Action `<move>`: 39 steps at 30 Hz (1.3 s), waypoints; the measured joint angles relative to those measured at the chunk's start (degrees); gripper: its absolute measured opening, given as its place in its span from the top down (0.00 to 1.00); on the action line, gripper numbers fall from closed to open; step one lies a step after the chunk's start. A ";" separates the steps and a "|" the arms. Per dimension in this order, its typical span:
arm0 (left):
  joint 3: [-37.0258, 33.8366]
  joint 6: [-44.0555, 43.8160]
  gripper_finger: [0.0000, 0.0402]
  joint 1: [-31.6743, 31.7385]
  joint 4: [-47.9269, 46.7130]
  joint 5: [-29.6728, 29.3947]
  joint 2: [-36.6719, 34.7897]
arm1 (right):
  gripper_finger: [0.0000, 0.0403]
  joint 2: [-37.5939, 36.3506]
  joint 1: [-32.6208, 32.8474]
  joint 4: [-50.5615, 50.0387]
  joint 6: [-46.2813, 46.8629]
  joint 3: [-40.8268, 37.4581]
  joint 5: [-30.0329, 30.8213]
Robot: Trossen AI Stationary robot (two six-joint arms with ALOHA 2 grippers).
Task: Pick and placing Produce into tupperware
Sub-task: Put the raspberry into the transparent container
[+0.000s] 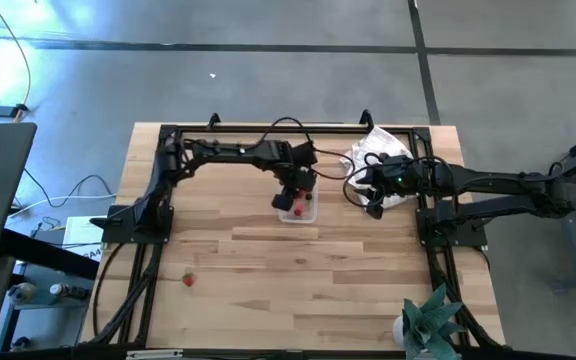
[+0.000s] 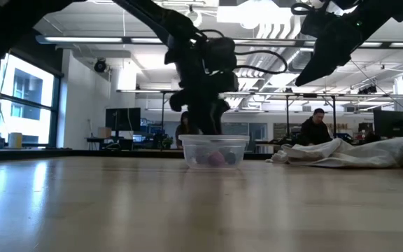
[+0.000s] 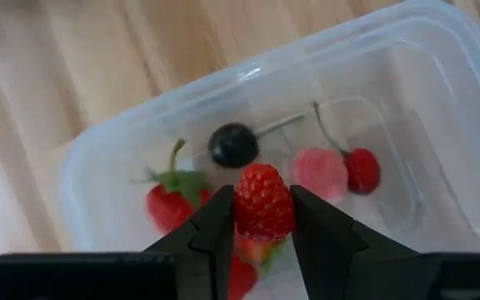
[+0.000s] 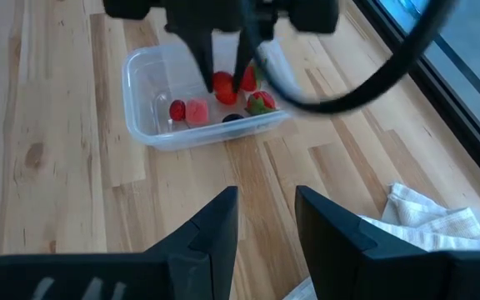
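A wooden table [image 1: 298, 260] seen from above, with two dark robot arms reaching toward its far middle. The left end effector [image 3: 262, 218] hangs directly over a clear tub [image 3: 440, 100], its fingers pinched on a bumpy red raspberry [image 3: 264, 200] just above the contents. Already inside lie a strawberry [image 3: 167, 204] with green leaves, a dark cherry [image 3: 233, 144] on a stem, a pale pink piece [image 3: 320, 172] and a small red cherry [image 3: 362, 170] touching it. The right end effector [image 4: 265, 218] waits off to the tub's right, raised above the table beside a crumpled white cloth [image 1: 378, 148], its fingers apart and empty. One more red piece [image 1: 189, 280] sits alone near the table's front left, well apart from the tub. The berries look soft and light, likely to bruise or roll, so a gentle pinch across the widest part seems best. The tub looks thin and easily nudged. From table height its contents are only pale blurs, and another red piece beneath the held raspberry is mostly hidden.
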 joint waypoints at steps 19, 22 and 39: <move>5.16 0.68 0.76 -0.37 -0.70 -2.80 4.58 | 0.72 -0.02 -0.02 0.00 -0.01 0.02 0.02; 5.15 0.68 0.76 -0.37 -2.15 -3.37 4.61 | 0.72 0.00 0.00 0.01 -0.01 0.00 0.02; 5.09 0.15 0.76 -0.34 -3.98 -6.54 4.63 | 0.72 0.00 -0.02 0.00 -0.01 0.02 0.02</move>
